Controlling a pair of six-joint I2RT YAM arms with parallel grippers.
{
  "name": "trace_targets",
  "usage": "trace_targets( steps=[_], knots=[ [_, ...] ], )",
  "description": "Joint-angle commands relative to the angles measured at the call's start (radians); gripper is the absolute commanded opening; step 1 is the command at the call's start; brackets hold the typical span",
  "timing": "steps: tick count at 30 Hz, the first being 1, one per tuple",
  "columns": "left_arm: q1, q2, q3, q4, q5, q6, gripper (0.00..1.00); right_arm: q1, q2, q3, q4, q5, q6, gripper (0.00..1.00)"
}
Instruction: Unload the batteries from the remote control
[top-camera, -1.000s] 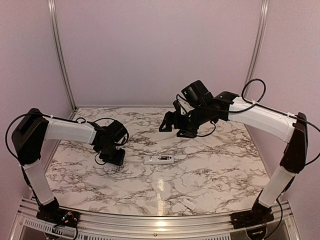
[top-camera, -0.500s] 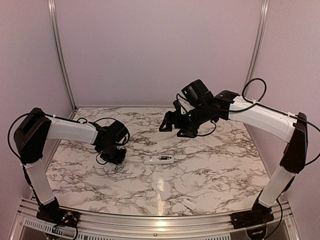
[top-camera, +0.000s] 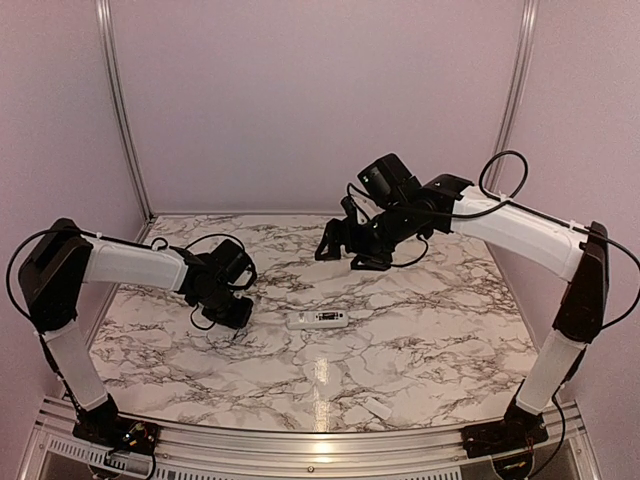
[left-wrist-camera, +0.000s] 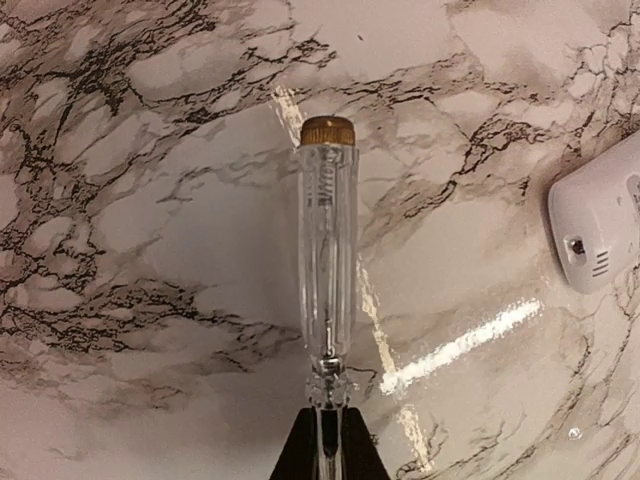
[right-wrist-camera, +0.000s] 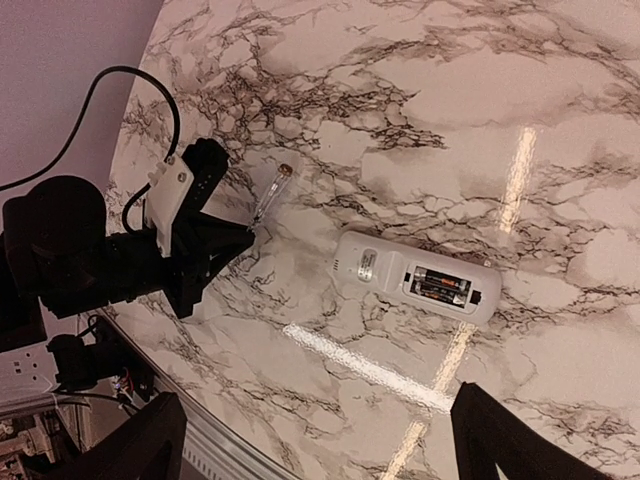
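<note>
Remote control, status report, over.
Left pincer shut on clear brass-capped tool. Right pincer open, aloft. Slim white remote control open, two dark batteries inside. Nothing blocking.

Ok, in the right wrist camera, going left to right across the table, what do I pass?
First the left pincer, shut on the clear tool → the clear tool itself → the remote control, back open, batteries inside.

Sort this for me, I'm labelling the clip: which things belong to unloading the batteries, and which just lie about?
In the job: remote control, batteries in its open compartment, clear-handled tool in the left gripper.
Lying about: small white cover piece.
</note>
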Motion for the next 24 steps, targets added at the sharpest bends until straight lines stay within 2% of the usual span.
trace_targets(
  steps=[1, 17, 24],
  knots=[
    [-0.001, -0.101, -0.027, 0.061, 0.093, 0.058, 0.0, -0.004, 0.017, 0.044, -0.039, 0.006, -0.024, 0.91],
    [-0.001, -0.323, -0.014, 0.072, 0.299, 0.169, 0.0, -0.004, -0.02, 0.024, -0.059, -0.009, -0.034, 0.92],
    [-0.002, -0.394, -0.013, 0.126, 0.51, 0.216, 0.0, -0.004, -0.062, 0.0, -0.016, -0.112, -0.067, 0.92]
  ],
)
